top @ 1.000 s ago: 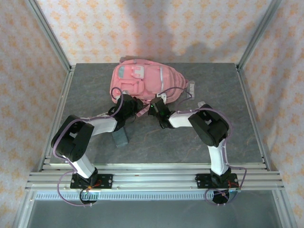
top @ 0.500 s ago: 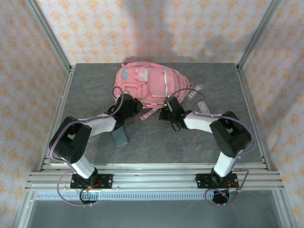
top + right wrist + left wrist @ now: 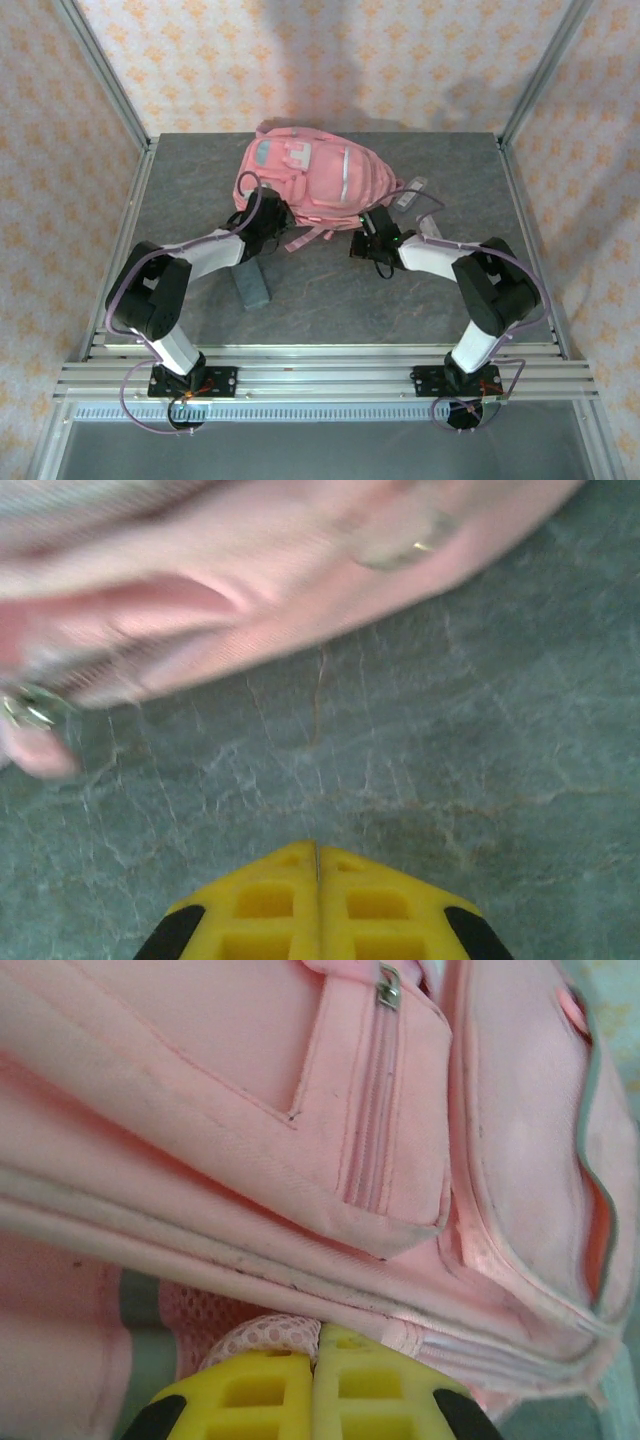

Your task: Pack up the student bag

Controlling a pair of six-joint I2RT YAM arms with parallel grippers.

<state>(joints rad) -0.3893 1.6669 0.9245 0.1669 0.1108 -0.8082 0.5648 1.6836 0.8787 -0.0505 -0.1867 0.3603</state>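
Observation:
The student bag (image 3: 310, 175), pink with a grey stripe and a light-blue patch, lies front-up at the far middle of the table. My left gripper (image 3: 278, 212) is at its near left edge. In the left wrist view the yellow fingers (image 3: 318, 1328) are shut, with a fold of the bag's pink mesh (image 3: 262, 1336) pinched at their tips below the zip pocket (image 3: 380, 1110). My right gripper (image 3: 368, 240) hovers just near the bag's right corner. It is shut (image 3: 318, 845) with nothing in it, over bare table, with the bag's blurred edge (image 3: 250, 590) ahead.
A dark grey block (image 3: 252, 288) lies on the table under the left forearm. Pink strap ends (image 3: 408, 194) trail off the bag's near side. Metal frame posts stand at the table's corners, and a rail (image 3: 320, 378) runs along the near edge.
The bag has turned and slid a little toward the right. The left gripper barely moved. The right arm swung right and its gripper drew back off the bag.

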